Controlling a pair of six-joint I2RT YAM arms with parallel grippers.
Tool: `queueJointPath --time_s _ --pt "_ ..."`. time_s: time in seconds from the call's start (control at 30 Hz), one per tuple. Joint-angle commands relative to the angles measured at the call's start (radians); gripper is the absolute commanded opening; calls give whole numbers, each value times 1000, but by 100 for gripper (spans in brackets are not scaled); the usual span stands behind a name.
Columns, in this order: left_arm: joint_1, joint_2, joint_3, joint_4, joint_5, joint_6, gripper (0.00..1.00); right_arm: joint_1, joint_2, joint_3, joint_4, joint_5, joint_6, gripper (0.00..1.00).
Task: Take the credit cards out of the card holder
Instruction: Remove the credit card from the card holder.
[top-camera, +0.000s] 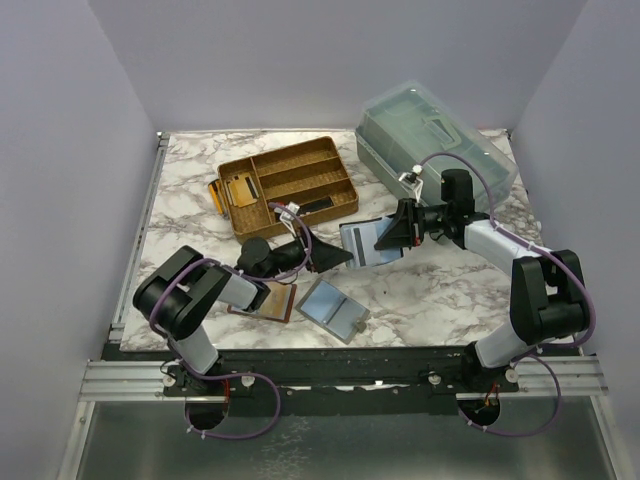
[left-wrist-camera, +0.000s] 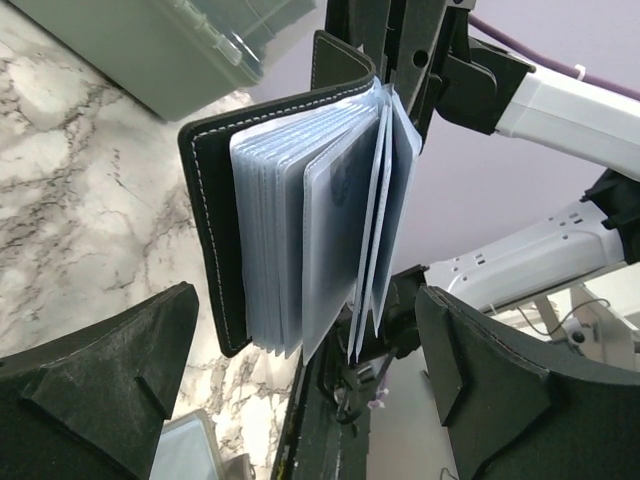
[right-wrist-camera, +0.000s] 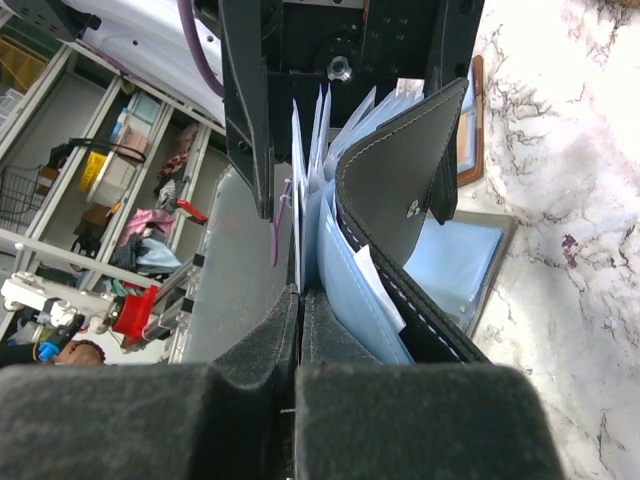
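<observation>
The black card holder (top-camera: 362, 243) hangs open in the air above the table's middle, its blue-grey pockets (left-wrist-camera: 340, 200) fanned out. My right gripper (top-camera: 392, 235) is shut on thin pocket leaves at its edge, seen pinched in the right wrist view (right-wrist-camera: 300, 295). The black cover (right-wrist-camera: 400, 180) with its strap tab stands to the right of the fingers. My left gripper (top-camera: 335, 257) is open just left of the holder. In the left wrist view (left-wrist-camera: 305, 330) the pockets hang between its spread fingers, untouched. I cannot make out credit cards inside the pockets. A white slip (right-wrist-camera: 378, 285) pokes from one.
A gold tray (top-camera: 290, 180) with gold-tan cards (top-camera: 240, 190) and a black bar (top-camera: 320, 205) stands at the back. A clear lidded box (top-camera: 435, 135) is at the back right. A grey holder (top-camera: 333, 308) and a brown holder (top-camera: 268, 300) lie open near the front edge.
</observation>
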Motion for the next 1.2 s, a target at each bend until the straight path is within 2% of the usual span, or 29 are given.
queueJointPath --time_s 0.0,0.1,0.17,0.23,0.43,1.0,1.17 --pt "-7 62 19 155 57 -48 95 -2 -9 0 31 -125 14 0" --pt "-7 125 30 252 80 -120 84 -2 -9 0 31 -126 13 0" --pt "-6 152 50 259 101 -149 73 -2 -10 -1 31 -125 12 0" --pt "-7 155 52 258 105 -159 67 -2 -10 -2 32 -124 13 0" --pt "-1 100 23 258 77 -153 60 -2 -5 0 31 -124 11 0" --pt "-31 71 103 260 82 -197 56 -2 5 2 20 -118 4 0" --pt "-36 66 111 260 81 -200 51 -3 7 6 5 -112 -9 0"
